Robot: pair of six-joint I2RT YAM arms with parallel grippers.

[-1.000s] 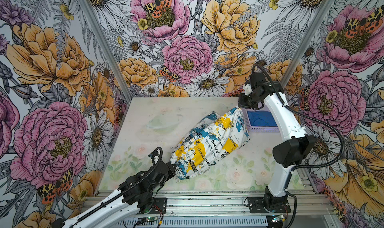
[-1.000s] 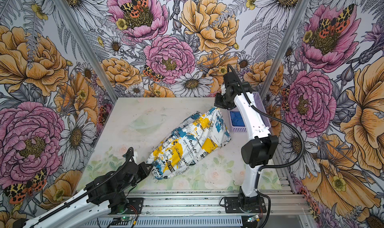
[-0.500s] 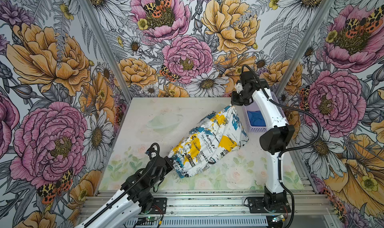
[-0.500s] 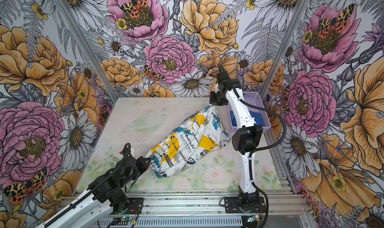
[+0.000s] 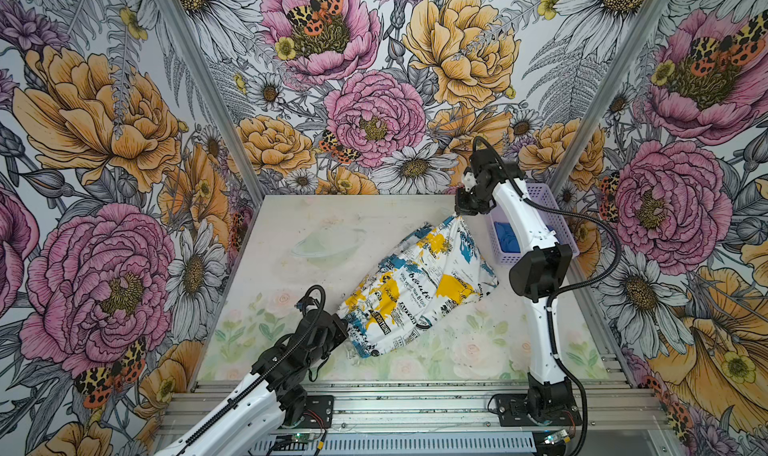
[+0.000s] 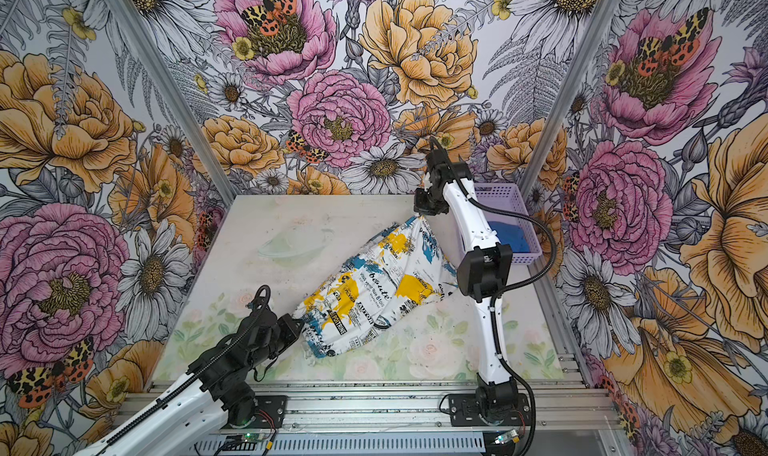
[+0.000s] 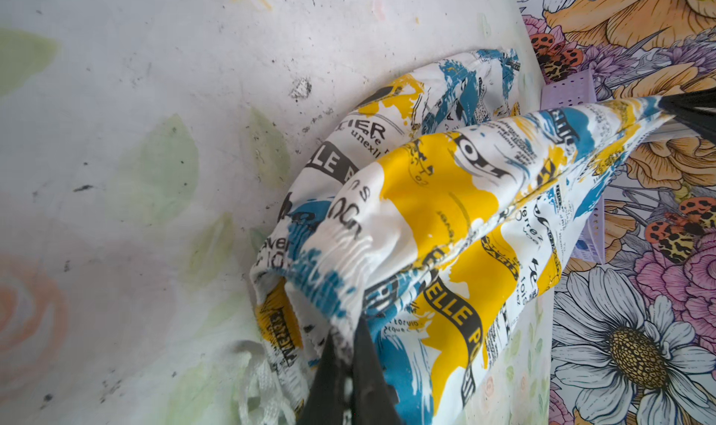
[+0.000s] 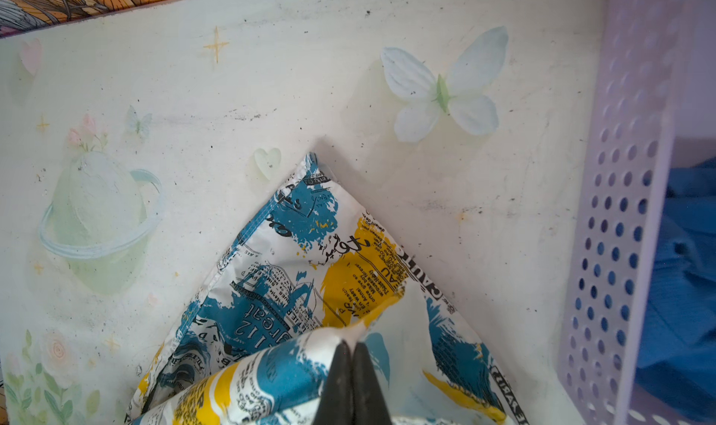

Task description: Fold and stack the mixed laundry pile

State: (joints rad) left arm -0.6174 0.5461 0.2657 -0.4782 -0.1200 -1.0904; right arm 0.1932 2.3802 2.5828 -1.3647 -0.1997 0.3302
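Note:
The white garment with black newspaper text and yellow and blue splashes [image 5: 419, 283] [image 6: 374, 283] hangs stretched between both grippers, sagging onto the table. My left gripper [image 5: 343, 332] [image 7: 350, 326] is shut on its gathered waistband end near the front. My right gripper [image 5: 459, 215] [image 8: 350, 343] is shut on the far corner, lifted near the back right. A white drawstring [image 7: 255, 384] dangles beside the left fingers. The plain blue T-shirt [image 5: 505, 235] [image 8: 682, 287] lies crumpled inside the basket.
The lavender perforated basket [image 5: 544, 196] [image 6: 498, 192] [image 8: 620, 210] stands at the back right, close behind my right forearm. The pale printed table [image 5: 332, 233] is bordered by floral walls on three sides and a metal rail along the front.
My right gripper has carried its corner of the printed garment to the left, away from the basket, and the right elbow has swung in. The left gripper has hardly moved.

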